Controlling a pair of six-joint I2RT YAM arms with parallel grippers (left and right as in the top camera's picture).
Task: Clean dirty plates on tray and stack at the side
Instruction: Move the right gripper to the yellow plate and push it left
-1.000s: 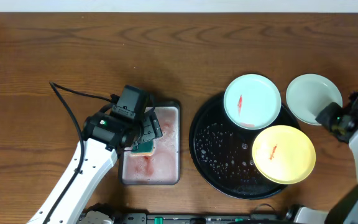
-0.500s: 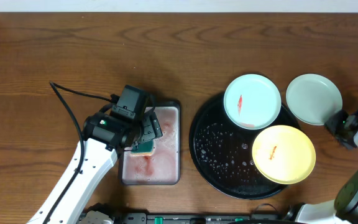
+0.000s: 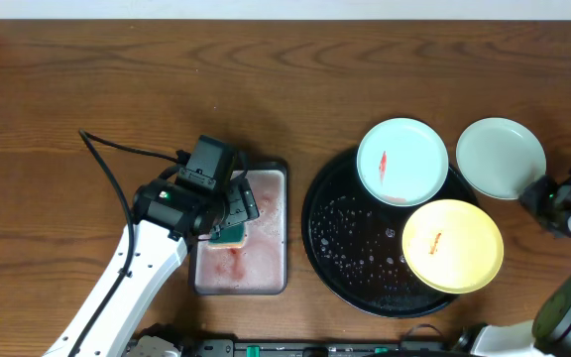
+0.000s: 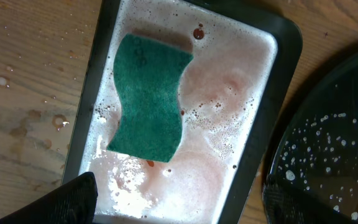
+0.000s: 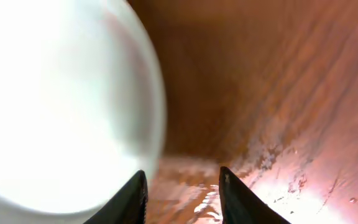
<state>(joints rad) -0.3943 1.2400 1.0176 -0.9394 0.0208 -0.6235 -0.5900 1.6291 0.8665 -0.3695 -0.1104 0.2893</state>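
The round black tray [image 3: 340, 248] carries a mint-white plate [image 3: 401, 162] with a red smear just left of its middle and a yellow plate [image 3: 452, 245] with a red smear left of its middle. A third pale plate [image 3: 500, 157], with no smear, lies on the table right of the tray. It fills the left of the right wrist view [image 5: 61, 106]. My right gripper [image 3: 541, 192] [image 5: 182, 190] is open just off that plate's lower right edge, with only wet table between its fingers. My left gripper [image 3: 234, 213] [image 4: 185, 208] hangs wide open over the pan, holding nothing.
A rectangular grey metal pan [image 3: 284, 228] [image 4: 272, 124] of pinkish foamy water sits left of the tray, a green sponge [image 4: 149, 96] floating in it. A black cable [image 3: 107, 164] loops along the left arm. Water drops dot the tray floor.
My right gripper has drawn back from the pale plate toward the table's right edge, and its jaws have narrowed. The plate stays on the table. The left arm has not moved.
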